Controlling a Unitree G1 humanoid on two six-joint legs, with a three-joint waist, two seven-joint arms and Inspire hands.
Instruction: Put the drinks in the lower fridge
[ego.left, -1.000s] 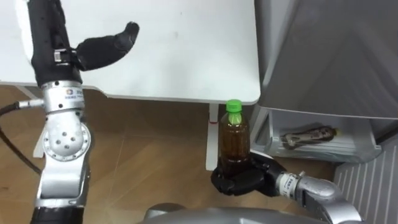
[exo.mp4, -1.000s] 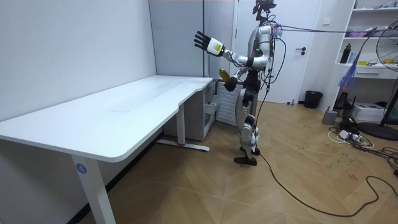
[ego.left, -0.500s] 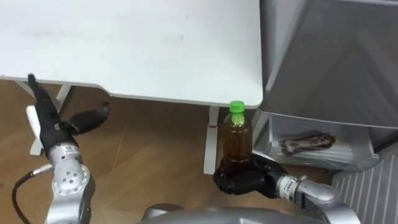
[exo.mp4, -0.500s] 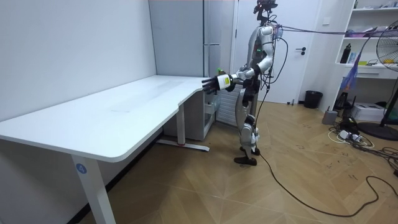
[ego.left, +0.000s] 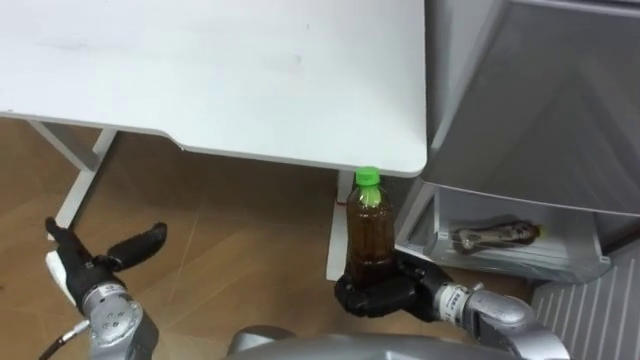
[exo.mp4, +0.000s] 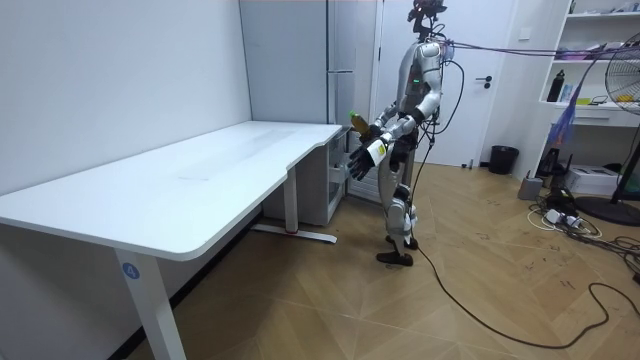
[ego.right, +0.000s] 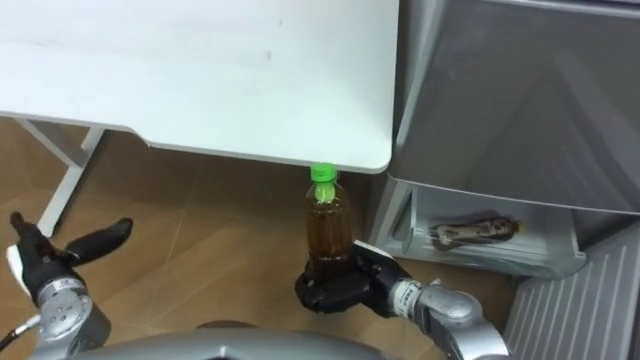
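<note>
Curling round the upright bottle's base by the table's corner is the right hand; left hand spread wide.

The base of the bottle was hidden in the right hand; at its 3 o'clock, the drawer held an object too blurred to identify.
</note>
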